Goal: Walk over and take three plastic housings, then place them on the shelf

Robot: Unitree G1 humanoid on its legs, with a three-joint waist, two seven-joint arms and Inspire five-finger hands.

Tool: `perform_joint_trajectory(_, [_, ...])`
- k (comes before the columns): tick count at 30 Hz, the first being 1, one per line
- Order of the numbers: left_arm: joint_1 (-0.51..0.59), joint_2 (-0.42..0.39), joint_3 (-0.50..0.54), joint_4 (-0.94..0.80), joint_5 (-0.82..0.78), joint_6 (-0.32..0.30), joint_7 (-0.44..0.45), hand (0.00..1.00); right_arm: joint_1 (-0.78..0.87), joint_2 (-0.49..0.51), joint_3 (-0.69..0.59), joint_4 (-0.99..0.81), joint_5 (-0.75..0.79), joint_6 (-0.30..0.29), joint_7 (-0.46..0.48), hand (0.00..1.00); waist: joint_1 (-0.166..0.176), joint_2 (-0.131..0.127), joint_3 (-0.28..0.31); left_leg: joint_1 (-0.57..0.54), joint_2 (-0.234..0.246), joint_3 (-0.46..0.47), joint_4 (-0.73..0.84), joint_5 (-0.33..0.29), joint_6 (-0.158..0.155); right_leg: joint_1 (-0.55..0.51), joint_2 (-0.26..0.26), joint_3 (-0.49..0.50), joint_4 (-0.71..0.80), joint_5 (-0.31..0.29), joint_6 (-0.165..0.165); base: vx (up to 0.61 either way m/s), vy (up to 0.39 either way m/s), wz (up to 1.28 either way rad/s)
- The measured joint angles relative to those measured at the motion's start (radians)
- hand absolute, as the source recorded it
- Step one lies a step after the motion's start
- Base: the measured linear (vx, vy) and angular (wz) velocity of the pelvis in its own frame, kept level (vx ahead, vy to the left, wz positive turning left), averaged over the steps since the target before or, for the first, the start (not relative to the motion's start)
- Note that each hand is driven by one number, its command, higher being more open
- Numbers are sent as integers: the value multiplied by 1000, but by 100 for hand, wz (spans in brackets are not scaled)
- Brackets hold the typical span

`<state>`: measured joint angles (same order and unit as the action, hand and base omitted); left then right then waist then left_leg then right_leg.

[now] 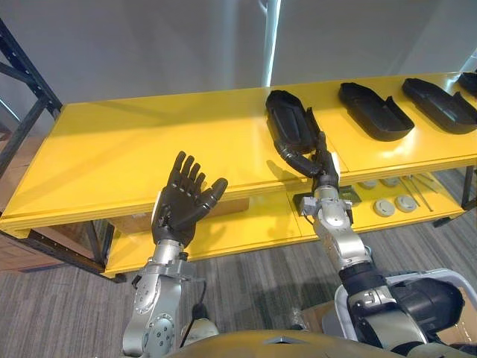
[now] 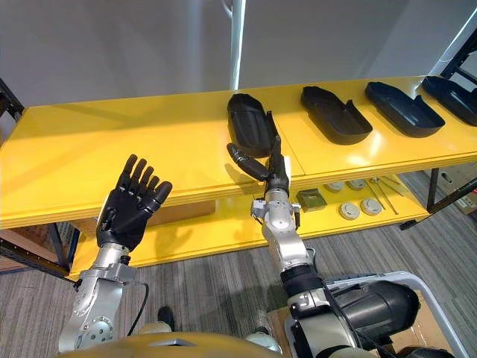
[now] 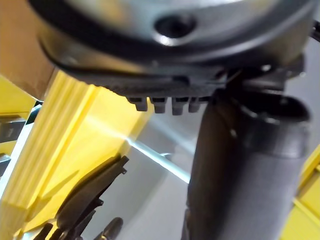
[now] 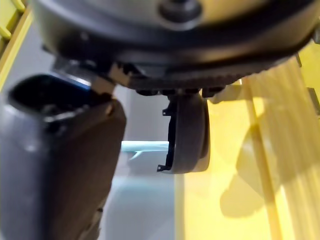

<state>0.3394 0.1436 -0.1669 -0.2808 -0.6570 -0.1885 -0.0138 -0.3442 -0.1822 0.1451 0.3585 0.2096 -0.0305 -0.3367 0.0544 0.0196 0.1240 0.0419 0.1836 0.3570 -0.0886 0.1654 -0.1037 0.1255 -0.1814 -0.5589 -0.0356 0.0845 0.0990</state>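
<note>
The nearest plastic housing (image 1: 287, 115) lies on the yellow shelf top (image 1: 141, 142), right of the middle. Its long axis runs from the front edge towards the back edge, and its rounded end points to the front. Three more plastic housings (image 1: 375, 110) (image 1: 438, 101) (image 1: 469, 80) lie in a row further towards the right end, each angled much the same way and apart from its neighbour.

The right hand (image 1: 322, 170) is raised at the front edge, just at the near end of the nearest housing. Its fingers (image 1: 321, 149) are straight and point up along the housing's near right corner. The thumb (image 1: 294, 160) sticks out sideways below the housing's near end. The hand is spread and grips nothing; in the right wrist view the housing (image 4: 189, 131) shows beyond the fingers, clear of the thumb. The forearm rises steeply from the lower right.

The left hand (image 1: 180, 203) is held upright before the front edge, left of the middle, palm facing away from the camera with its fingers spread wide, holding nothing.

On the lower shelf board (image 1: 246, 224) lie pale round discs (image 1: 384, 207).
</note>
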Motion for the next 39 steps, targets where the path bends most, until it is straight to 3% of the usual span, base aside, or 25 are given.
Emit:
perform_joint_trajectory(14, [-26, 0, 9, 0, 0, 0, -2, 100, -24, -2, -2, -9, 1, 0, -7, 100, 3, 4, 25, -4, 0, -4, 0, 5, 3, 0, 0, -7, 0, 0, 0, 10, 2, 1])
perform_joint_trajectory(21, [-20, -2, 32, -10, 0, -10, -20, 100, 292, -2, 2, -505, -8, -8, 53, 100, -7, 6, 26, 3, 3, 27, 0, -10, -7, -3, 7, 20, -19, 3, 4, 18, 2, -11])
perform_joint_trajectory(24, [-17, -2, 40, -71, 0, -18, -44, 100, 397, -2, -19, -611, -62, -35, 73, 100, -34, 1, 23, 8, 4, 55, 1, -14, -10, -20, 6, 49, -19, 5, 6, 57, 9, -23])
perform_joint_trajectory(30, [-20, 4, 24, -133, 0, -74, -125, 100, 583, -2, -116, -660, -62, -73, 85, 100, -66, -3, 17, 53, 5, 132, 1, -40, -17, -31, 5, 128, -17, 8, 9, 54, 14, -39])
perform_joint_trajectory(35, [-58, 39, -97, -132, 0, -91, -166, 100, 691, 3, -194, -693, -39, -75, -17, 100, -119, -5, 13, 109, 3, 301, 4, -73, -29, -110, 10, 296, 15, 18, 12, 35, 42, -95])
perform_joint_trajectory(39, [-167, 74, -194, -94, 3, -86, -128, 100, 818, 43, -314, -722, 45, -114, -21, 100, -201, -15, 3, 207, 2, 486, 15, -125, -60, -140, 41, 467, 20, 33, 16, 20, 53, -127])
